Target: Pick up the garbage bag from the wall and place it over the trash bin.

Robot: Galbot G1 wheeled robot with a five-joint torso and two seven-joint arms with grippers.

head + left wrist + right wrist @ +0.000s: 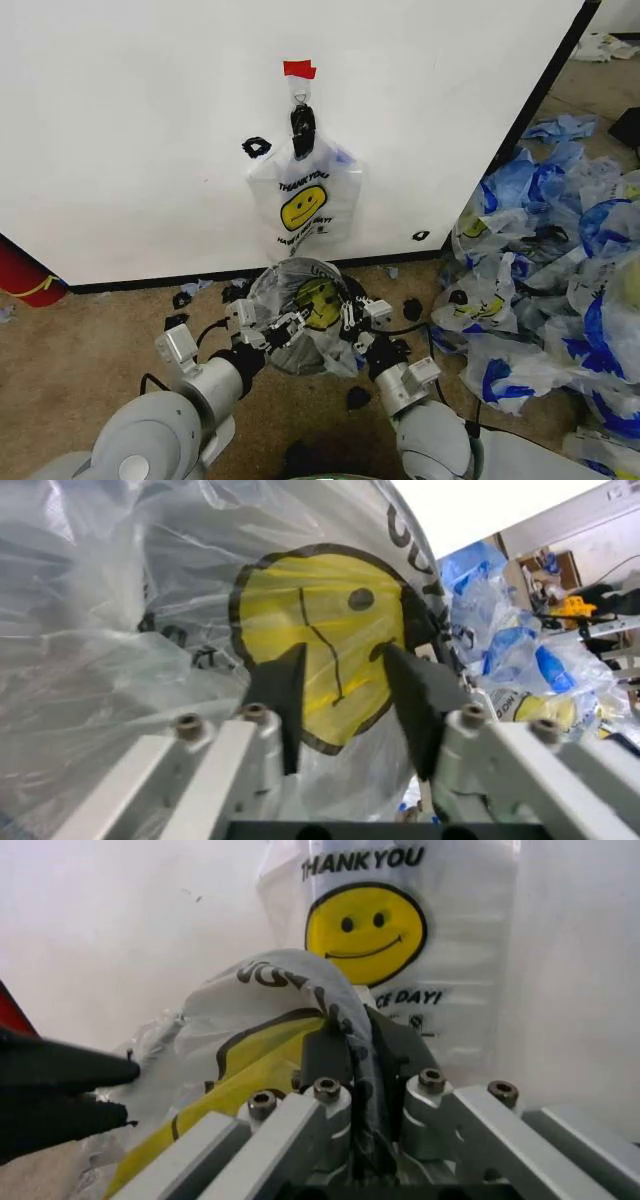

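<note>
A white garbage bag (305, 200) with a yellow smiley and "THANK YOU" print hangs from a hook on the wall (130, 130). A second bag of the same print (310, 300) is draped over the round black trash bin (343, 284) on the floor below, and the bin shows dark through the film. My left gripper (285, 328) is at the bin's near left rim, open (345, 697), with the smiley film just beyond its fingers. At the near right rim my right gripper (350, 318) is shut (352, 1057) on a fold of the draped bag's edge.
A heap of blue-and-white bags (560, 260) fills the floor to the right. Black scraps (358, 397) lie around the bin on the brown carpet. Red tape (299, 69) and a black mark (256, 147) are on the wall. A red object (25, 275) stands at the left.
</note>
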